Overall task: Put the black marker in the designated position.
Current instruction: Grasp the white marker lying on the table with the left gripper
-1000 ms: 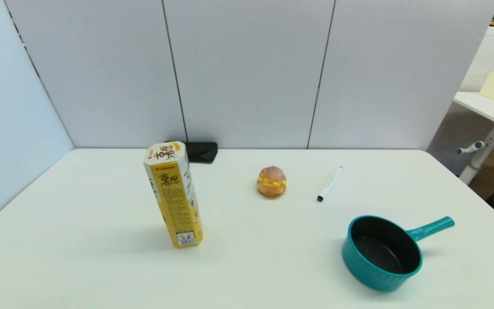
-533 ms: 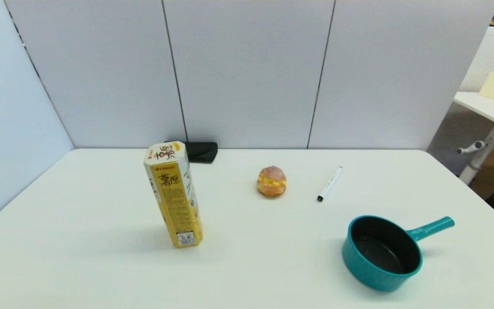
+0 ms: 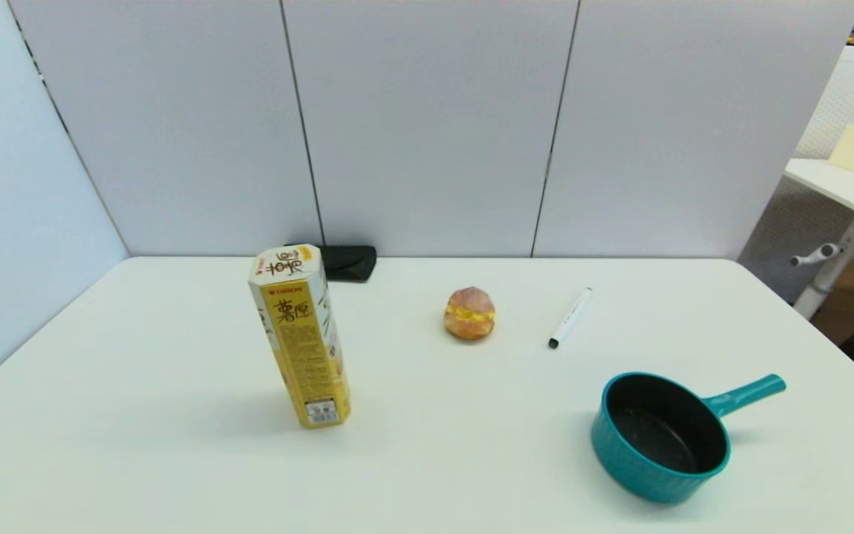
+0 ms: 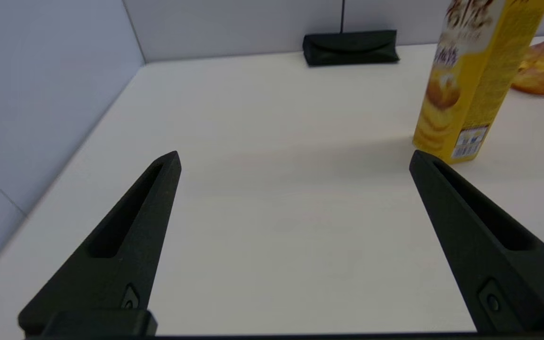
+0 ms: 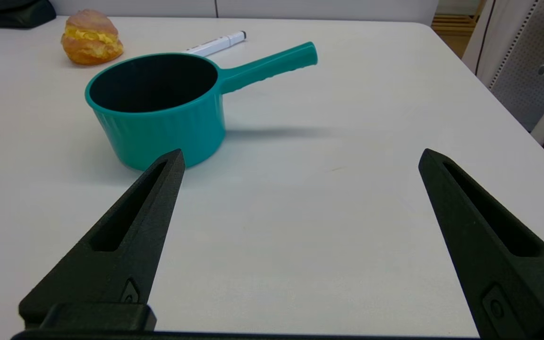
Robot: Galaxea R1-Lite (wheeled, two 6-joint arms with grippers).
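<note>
The black marker lies flat on the white table, its black end toward the robot, just to the right of a cream puff and apart from it. Nearer the robot sits a teal saucepan (its handle points right and away), well short of touching the marker. On the left half a tall yellow snack box stands upright, with a black pouch behind it against the back wall. Neither arm shows in the head view. The left gripper hovers over bare tabletop near the snack box, fingers spread wide and holding nothing. The right gripper sits low on the robot's side of the saucepan, likewise spread wide and empty, the marker lying beyond the pan.
</note>
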